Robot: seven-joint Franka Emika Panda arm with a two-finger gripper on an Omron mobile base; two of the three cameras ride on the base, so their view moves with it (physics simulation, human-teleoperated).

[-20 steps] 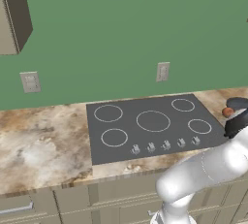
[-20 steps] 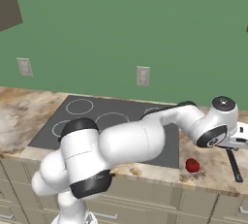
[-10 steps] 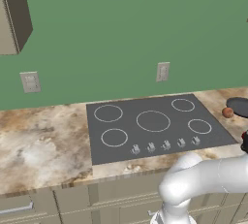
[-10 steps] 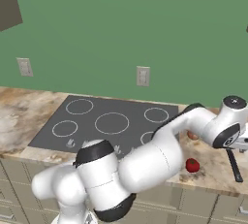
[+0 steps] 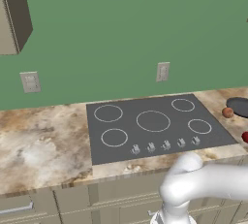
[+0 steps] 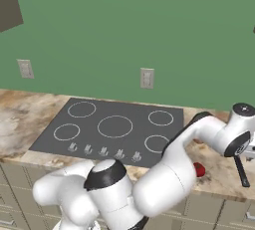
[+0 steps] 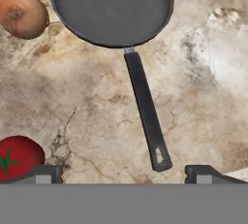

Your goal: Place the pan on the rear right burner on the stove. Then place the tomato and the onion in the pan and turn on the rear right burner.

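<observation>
Three things of the task lie on the marbled counter [image 7: 203,72] to the right of the stove [image 5: 155,126], and none of them is on the glass. In the hand view we see the pan [image 7: 111,7] at the top of the picture, sitting flat and upright on the stone, its round dark bowl holding nothing. Its thin black handle runs from the bowl's lower rim down toward the camera, tilting slightly to the right of that view, and ends in a small hanging loop just above and between the two fingertips. So the pan's long axis lies almost along the line of our gaze, bowl far, handle end near (we speak of the view's own directions, since the hand camera rolls with the hand).

Just beside the bowl's left rim lies the onion [image 7: 23,14], apart from it by a narrow strip of counter. At the lower left edge we see the tomato [image 7: 17,157], green stem mark showing, well apart from the pan and close to the left fingertip.

Our gripper [image 7: 123,172] hangs over the handle's end with its jaws spread wide, one dark tip on each side, gripping nothing.

From the left base view we find the pan's dark edge, the onion and a red sliver of tomato at the far right of the counter, past the rear right burner [image 5: 183,104], whose white ring is bare. In the right base view the handle shows beyond the arm's wrist, with the tomato near it.
</observation>
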